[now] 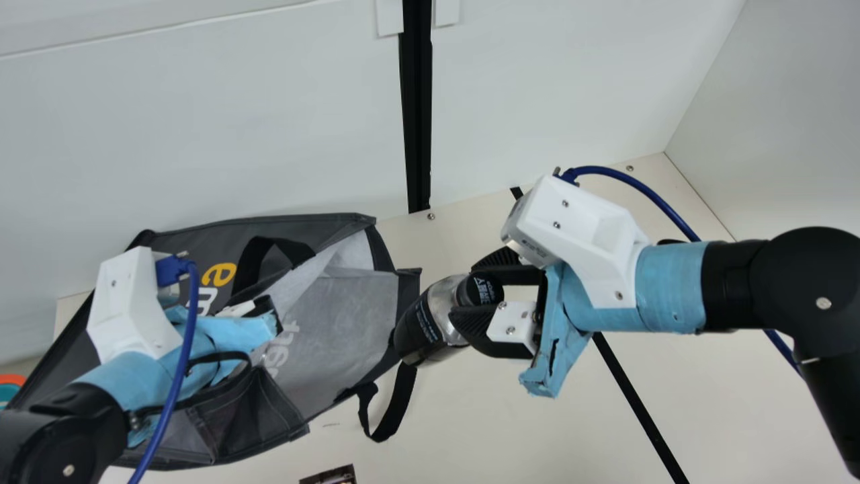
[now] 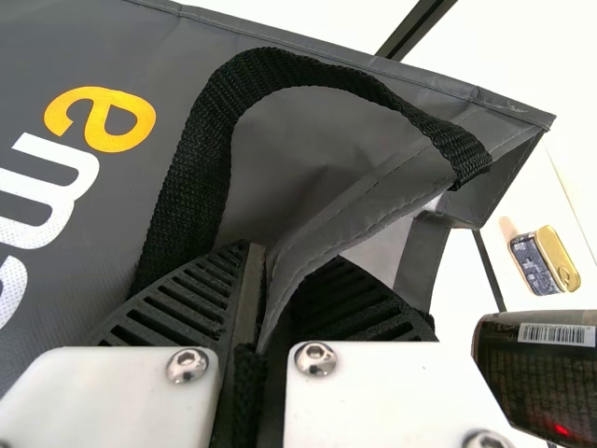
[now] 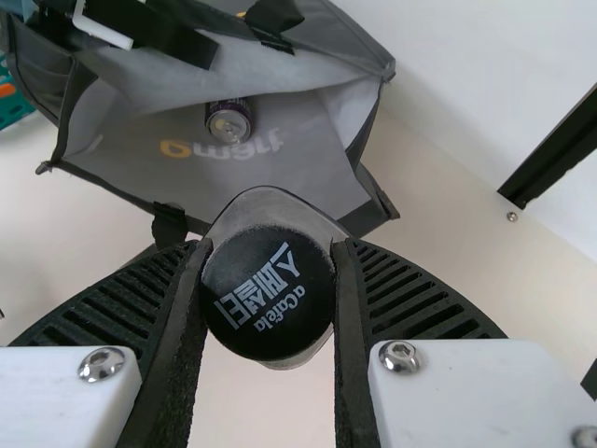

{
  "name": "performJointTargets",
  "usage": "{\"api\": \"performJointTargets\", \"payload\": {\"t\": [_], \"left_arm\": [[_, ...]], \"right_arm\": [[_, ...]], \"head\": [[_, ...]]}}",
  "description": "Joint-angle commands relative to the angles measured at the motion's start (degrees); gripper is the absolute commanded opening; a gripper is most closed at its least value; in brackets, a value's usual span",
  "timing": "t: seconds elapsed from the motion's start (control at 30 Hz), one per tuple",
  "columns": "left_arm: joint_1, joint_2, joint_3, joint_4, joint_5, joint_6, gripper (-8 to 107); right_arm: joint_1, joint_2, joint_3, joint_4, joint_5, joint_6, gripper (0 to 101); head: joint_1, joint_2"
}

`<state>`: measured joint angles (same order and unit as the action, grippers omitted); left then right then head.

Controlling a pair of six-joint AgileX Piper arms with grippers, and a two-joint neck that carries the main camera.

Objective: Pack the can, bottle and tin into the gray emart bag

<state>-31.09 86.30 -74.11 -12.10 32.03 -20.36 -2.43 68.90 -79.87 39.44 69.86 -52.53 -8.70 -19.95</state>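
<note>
In the main view my left gripper (image 1: 259, 307) is at the gray bag's (image 1: 336, 329) upper side; in the left wrist view my left gripper (image 2: 255, 266) is shut on the bag's rim beside a black handle. My right gripper (image 1: 472, 290) holds the bottle (image 1: 430, 323) by its cap end, the base at the bag's opening. In the right wrist view my right gripper (image 3: 269, 280) is closed around the black cap (image 3: 268, 294). The can (image 3: 229, 121) lies inside the bag. The tin (image 2: 544, 261) is on the table outside the bag in the left wrist view.
The bag's loose handle (image 1: 393, 407) hangs out near the bottle. A dark printed item (image 1: 329, 475) lies at the main view's bottom edge, and a teal and orange object (image 1: 10, 388) at its left edge. White walls (image 1: 235, 121) stand behind the table.
</note>
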Motion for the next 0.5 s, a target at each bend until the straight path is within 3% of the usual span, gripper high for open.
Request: {"api": "performJointTargets", "payload": {"t": [0.0, 0.23, 0.47], "left_arm": [[0.0, 0.0, 0.0, 0.0, 0.0, 0.0, 10], [0.0, 0.0, 0.0, 0.0, 0.0, 0.0, 10], [0.0, 0.0, 0.0, 0.0, 0.0, 0.0, 10]], "right_arm": [[-0.2, 0.2, -0.2, 0.6, 0.0, -0.2, 0], [-1.0, 1.6, -1.2, 2.9, 0.0, -0.9, 0], [0.5, 2.8, -0.2, 4.0, -2.5, -1.1, 0]], "head": [[-1.3, 0.0], [-1.3, 0.0], [-1.3, 0.0]]}}
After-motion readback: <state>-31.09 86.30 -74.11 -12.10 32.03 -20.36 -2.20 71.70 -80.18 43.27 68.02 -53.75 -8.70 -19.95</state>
